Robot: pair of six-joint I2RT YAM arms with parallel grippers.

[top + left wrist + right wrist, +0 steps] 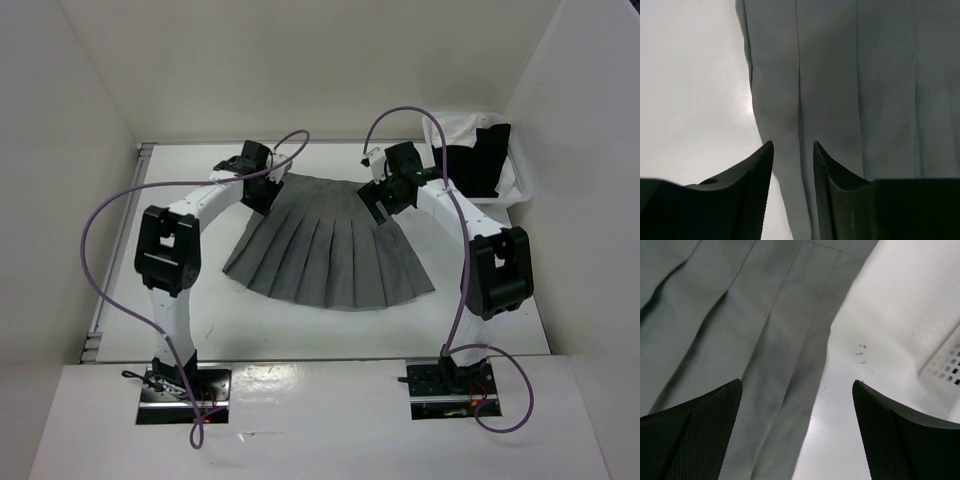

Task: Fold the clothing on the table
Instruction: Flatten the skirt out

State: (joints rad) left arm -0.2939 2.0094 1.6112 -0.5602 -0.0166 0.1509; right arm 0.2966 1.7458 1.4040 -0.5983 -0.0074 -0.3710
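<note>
- From above, both wrists hide their own fingertips and cover the two top corners of the skirt (330, 245), but the waistband is mostly in view between them.
- The skirt lies spread flat like a fan in the middle of the table (200, 210), with the narrow end toward the far wall, the wide hem toward the arm bases, and the pleats running straight.
- The left gripper (793, 146) is partly open, with a narrow gap between its fingers. It hangs over the skirt's left edge with nothing pinched; whether the tips touch the cloth is hard to tell.
- The right gripper (797, 384) is spread wide and holds nothing. The skirt's right edge and bare table show between its fingers.
- The wrist views are close and cropped, so each shows only a strip of pleats.
- A white basket (522, 186) sits at the far right corner of the table, well apart from the skirt. In the right wrist view only a perforated piece of it shows at the edge.
- Inside it are a black garment (478, 160) and a white garment (455, 128), bunched together. Their shapes cannot be made out.
</note>
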